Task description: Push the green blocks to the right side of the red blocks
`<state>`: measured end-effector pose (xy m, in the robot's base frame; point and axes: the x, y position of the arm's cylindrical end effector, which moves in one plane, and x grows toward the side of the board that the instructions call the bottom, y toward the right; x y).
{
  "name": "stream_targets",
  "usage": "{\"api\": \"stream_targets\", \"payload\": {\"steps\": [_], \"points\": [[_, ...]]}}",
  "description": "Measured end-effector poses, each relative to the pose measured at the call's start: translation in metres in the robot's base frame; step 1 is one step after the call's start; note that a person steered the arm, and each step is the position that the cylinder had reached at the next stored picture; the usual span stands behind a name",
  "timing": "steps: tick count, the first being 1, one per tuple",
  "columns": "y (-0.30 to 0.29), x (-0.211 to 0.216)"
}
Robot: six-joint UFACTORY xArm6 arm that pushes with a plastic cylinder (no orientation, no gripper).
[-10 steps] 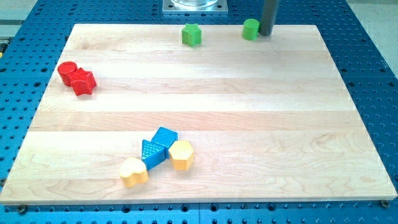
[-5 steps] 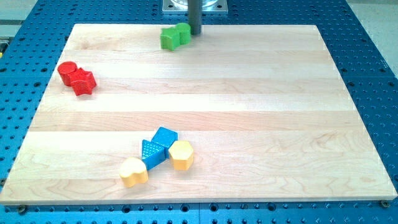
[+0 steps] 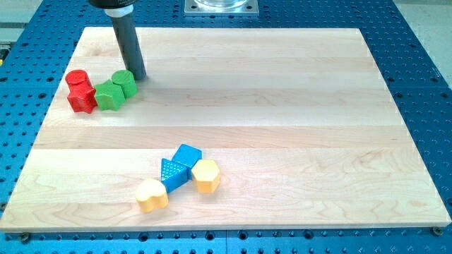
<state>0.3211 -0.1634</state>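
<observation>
Two green blocks sit at the view's left: a green star-like block (image 3: 108, 95) and a green cylinder (image 3: 124, 83) touching it on its right. The star-like green block touches a red star-like block (image 3: 82, 99), with a red cylinder (image 3: 77, 80) just above that. My rod comes down from the view's top left; my tip (image 3: 138, 76) rests just right of and slightly above the green cylinder, against or very near it.
Near the view's bottom centre lies a cluster: a blue cube (image 3: 187, 154), a blue triangle (image 3: 171, 172), a yellow hexagon (image 3: 205, 176) and a yellow heart-like block (image 3: 151, 195). The wooden board (image 3: 296, 106) lies on a blue perforated table.
My tip has swept from the view's top centre down to the left, carrying both green blocks with it until they reached the red blocks. The red star-like block has shifted slightly left and down.
</observation>
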Motion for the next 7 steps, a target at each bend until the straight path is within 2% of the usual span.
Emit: {"api": "stream_targets", "payload": {"steps": [1, 4, 5, 6, 7], "points": [[-0.02, -0.033], [-0.02, -0.033], [-0.017, -0.021], [0.036, 0.012], [0.094, 0.022]]}}
